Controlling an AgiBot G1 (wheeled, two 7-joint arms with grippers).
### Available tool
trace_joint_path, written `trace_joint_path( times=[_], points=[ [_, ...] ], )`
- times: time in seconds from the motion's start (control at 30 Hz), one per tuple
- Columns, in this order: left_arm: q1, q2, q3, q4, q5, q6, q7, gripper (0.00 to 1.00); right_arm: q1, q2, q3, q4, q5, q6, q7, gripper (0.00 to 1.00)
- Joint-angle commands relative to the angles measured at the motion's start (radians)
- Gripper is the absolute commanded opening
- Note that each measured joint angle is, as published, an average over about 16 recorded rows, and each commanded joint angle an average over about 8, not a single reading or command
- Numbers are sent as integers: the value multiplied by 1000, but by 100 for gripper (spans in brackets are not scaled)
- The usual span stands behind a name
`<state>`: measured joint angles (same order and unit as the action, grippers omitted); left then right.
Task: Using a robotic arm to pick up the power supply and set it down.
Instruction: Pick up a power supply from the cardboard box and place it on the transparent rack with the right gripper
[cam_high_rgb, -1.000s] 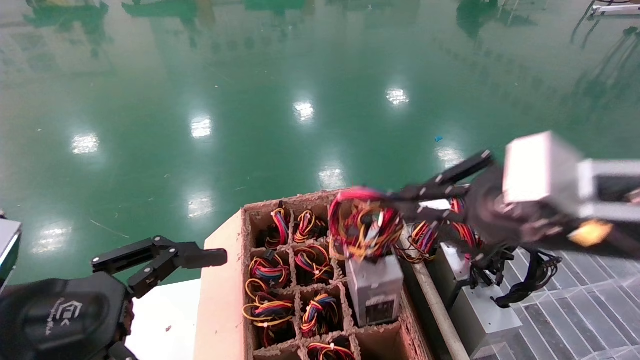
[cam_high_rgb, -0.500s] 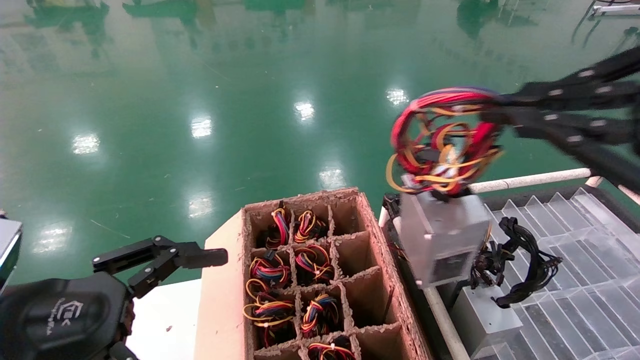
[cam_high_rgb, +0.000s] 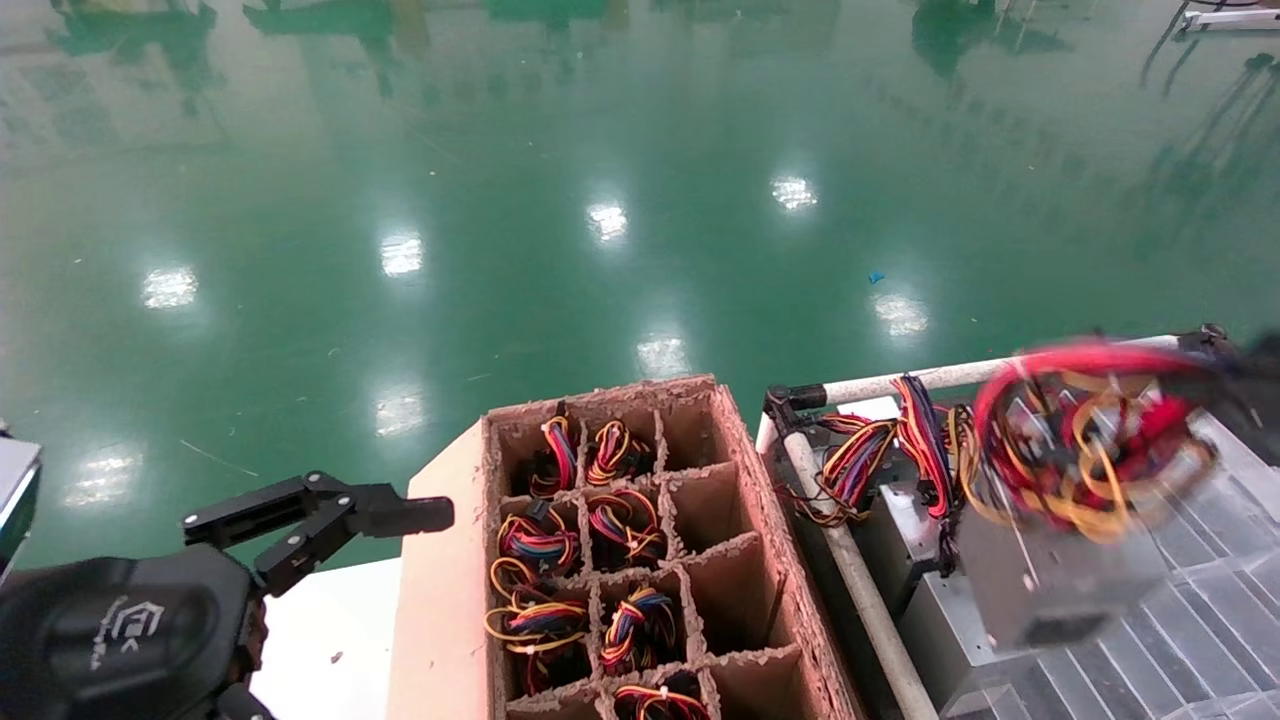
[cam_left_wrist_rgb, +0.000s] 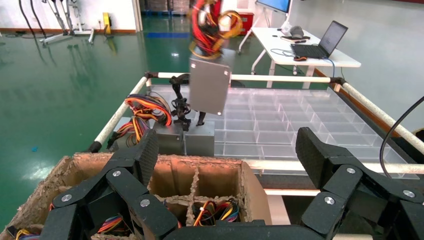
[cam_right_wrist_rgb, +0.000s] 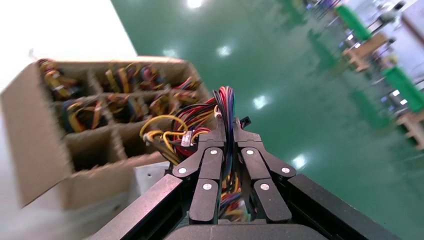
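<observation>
Right gripper (cam_right_wrist_rgb: 229, 145) pinching wires (cam_high_rgb: 1085, 440) of power supply (cam_high_rgb: 1050, 585), hanging right of carton (cam_high_rgb: 445, 600). Left gripper (cam_high_rgb: 330, 520) parked left of carton, jaws spread; white logo, unreadable.

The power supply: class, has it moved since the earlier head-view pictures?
Yes. The power supply, hanging by its wires from the right gripper, has gone right from the cardboard crate to over the clear tray.

**Surroundings only**

You have a brown cardboard divider box (cam_high_rgb: 760, 500) at bottom centre of the head view, its cells in a grid. Most cells hold coiled wire bundles (cam_high_rgb: 535, 540); the column nearest the conveyor side shows bare cardboard. To its right you see a clear ribbed plastic tray (cam_high_rgb: 1215, 640) framed by a white rail (cam_high_rgb: 850, 570). A grey box with black cables (cam_left_wrist_rgb: 200, 137) sits in it. Glossy green floor (cam_high_rgb: 500, 200) lies beyond. A laptop (cam_left_wrist_rgb: 320, 42) rests on a white table (cam_left_wrist_rgb: 345, 60).
</observation>
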<state>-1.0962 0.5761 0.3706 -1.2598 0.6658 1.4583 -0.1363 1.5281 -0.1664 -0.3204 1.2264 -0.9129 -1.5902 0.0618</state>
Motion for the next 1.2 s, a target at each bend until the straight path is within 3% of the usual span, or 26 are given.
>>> trace_joint_path(
  times=[0.03,0.33,0.63,0.93,1.2],
  points=[
    [0,0,0,0,0,0,0,100,-26,43,-21,0,28,-1,-16,0],
    [0,0,0,0,0,0,0,100,-136,182,-124,-11,194,-3,-118,0],
    [0,0,0,0,0,0,0,100,-230,264,-217,-20,289,2,-217,0],
    [0,0,0,0,0,0,0,100,-285,293,-267,-66,309,13,-295,0],
    [0,0,0,0,0,0,0,100,-312,274,-269,-83,266,33,-329,0]
  ],
)
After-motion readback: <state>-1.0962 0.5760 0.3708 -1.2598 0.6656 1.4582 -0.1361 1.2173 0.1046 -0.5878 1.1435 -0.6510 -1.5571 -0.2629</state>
